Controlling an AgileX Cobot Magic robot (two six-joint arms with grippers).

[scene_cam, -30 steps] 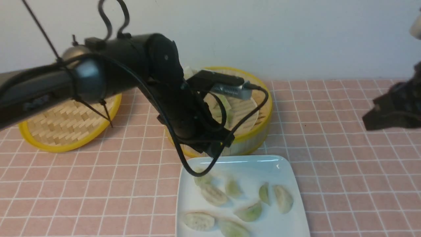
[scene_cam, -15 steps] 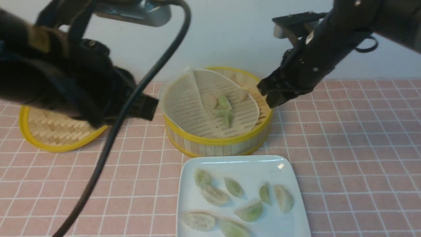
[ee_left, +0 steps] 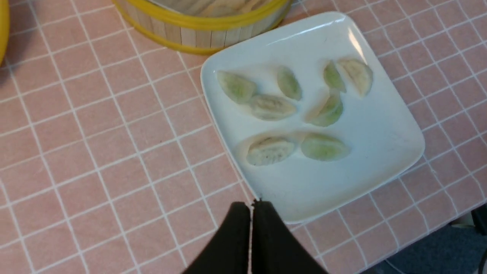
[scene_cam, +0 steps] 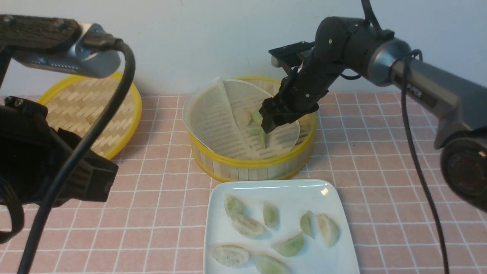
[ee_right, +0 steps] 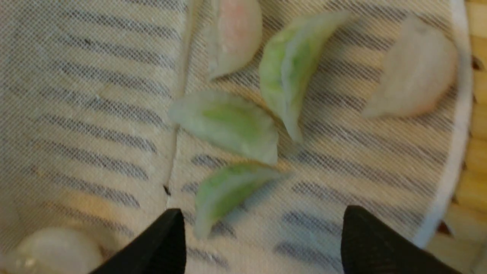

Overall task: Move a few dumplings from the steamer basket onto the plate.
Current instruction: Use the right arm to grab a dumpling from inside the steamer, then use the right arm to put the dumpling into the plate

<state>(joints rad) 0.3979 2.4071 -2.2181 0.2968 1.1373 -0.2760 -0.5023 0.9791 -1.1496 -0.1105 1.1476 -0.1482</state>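
Green first: with right claw (ee_right: 263, 214) spread wide, empty, drop over the pale green crescent dumpling (ee_right: 224, 190) just ahead of its tips; squeeze gently.

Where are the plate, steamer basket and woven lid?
Glossy white square plate (ee_left: 373, 125): left wrist view, bare surface.
Round yellow-rimmed bamboo steamer basket (scene_cam: 247, 173): front view, side wall.
Flat woven bamboo lid (scene_cam: 76, 106): front view, woven middle.

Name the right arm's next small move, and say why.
Probably lower a little and close: the right fingers stand open over the basket, with a green dumpling lying between them, not yet gripped.
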